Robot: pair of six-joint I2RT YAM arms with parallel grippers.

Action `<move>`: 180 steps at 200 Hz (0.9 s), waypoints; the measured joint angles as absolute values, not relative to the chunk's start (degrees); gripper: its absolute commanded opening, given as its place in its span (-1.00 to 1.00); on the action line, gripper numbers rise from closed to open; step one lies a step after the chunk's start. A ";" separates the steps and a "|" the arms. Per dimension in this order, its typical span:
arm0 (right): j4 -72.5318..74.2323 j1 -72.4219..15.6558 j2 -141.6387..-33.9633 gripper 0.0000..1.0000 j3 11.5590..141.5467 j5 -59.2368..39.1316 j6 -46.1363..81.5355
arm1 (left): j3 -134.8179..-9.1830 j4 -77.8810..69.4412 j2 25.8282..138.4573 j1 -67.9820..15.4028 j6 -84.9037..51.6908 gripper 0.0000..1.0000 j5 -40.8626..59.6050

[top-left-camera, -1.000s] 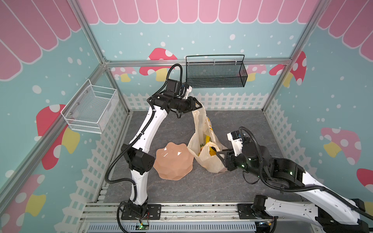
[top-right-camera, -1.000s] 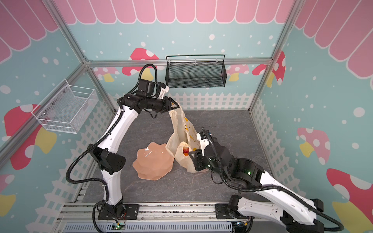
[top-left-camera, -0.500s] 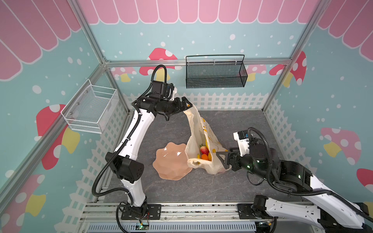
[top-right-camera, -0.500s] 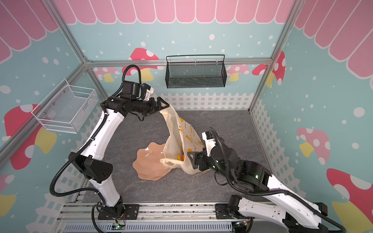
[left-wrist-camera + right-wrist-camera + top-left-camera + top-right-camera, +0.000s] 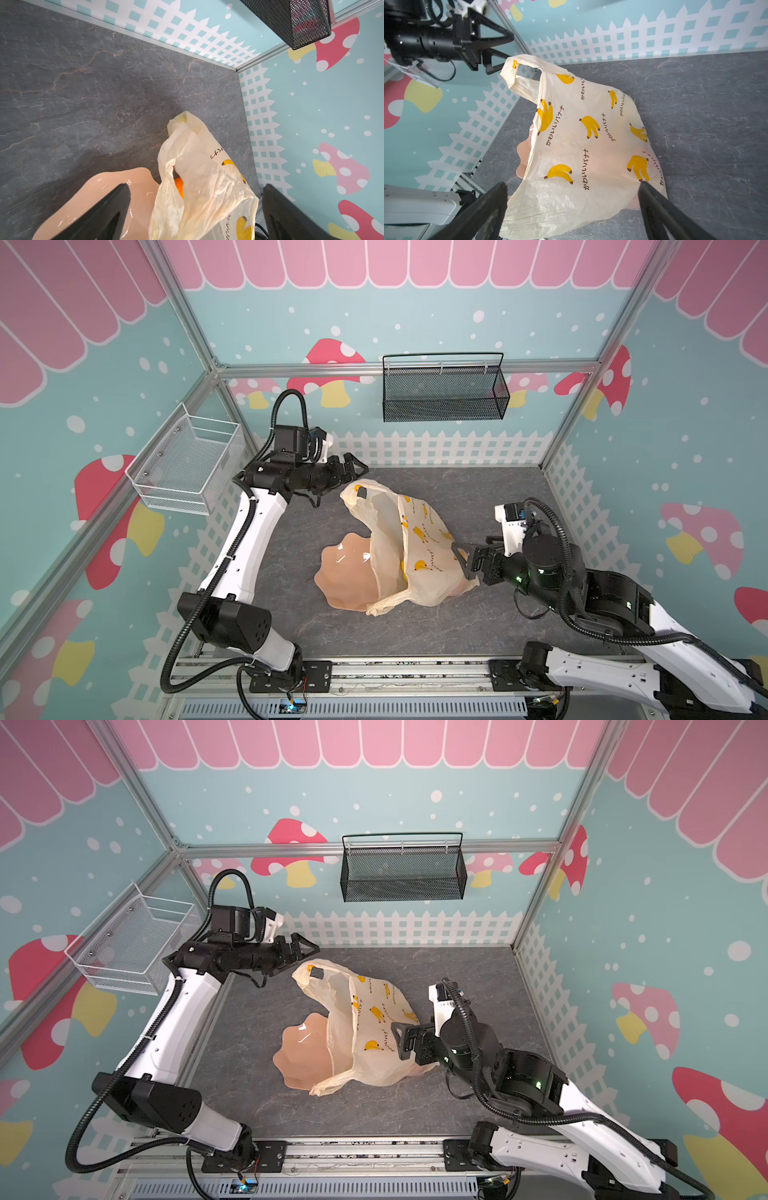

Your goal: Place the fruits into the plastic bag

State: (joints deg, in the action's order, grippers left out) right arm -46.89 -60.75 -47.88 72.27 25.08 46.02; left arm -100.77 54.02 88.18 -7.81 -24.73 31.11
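The plastic bag [image 5: 415, 547] [image 5: 370, 1031], cream with printed bananas, lies slumped on the grey floor. Its open side drapes over the peach plate [image 5: 340, 568] [image 5: 299, 1048]. One handle loop [image 5: 517, 64] sticks up toward my left gripper [image 5: 358, 471] [image 5: 309, 951], which hangs open just beside it, holding nothing. My right gripper [image 5: 464, 563] [image 5: 572, 185] is open at the bag's bottom end, its fingers apart on either side of the plastic. Of the fruits, an orange [image 5: 179, 186] shows through the bag's mouth; the others are hidden inside.
A black mesh basket [image 5: 444, 393] hangs on the back wall. A white wire basket [image 5: 187, 464] is fixed to the left wall, close to the left arm. White picket-fence walls enclose the grey floor [image 5: 478, 497].
Both grippers have opened and let go of the bag. It has sagged down onto the floor and plate. The left arm has pulled back to the left.
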 measured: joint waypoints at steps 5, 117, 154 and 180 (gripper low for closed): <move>-47.37 -60.73 -47.83 1.00 72.58 25.58 46.57 | -99.98 53.95 87.55 -7.29 -24.58 0.99 31.24; -52.29 -38.52 -62.78 0.94 80.31 18.11 46.41 | -89.89 49.01 81.76 3.88 -21.80 0.99 27.11; -46.89 -23.99 -69.78 0.95 80.18 7.53 38.79 | -82.15 43.90 77.54 5.85 -19.44 0.99 23.90; -42.06 -16.71 -75.85 0.94 79.85 4.29 33.12 | -73.93 37.78 72.84 6.66 -17.65 0.99 19.90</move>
State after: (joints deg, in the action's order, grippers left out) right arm -42.06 -16.71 -75.85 79.85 4.29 33.12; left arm -73.93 37.78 72.84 6.66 -17.65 19.90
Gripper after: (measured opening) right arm 0.972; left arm 0.994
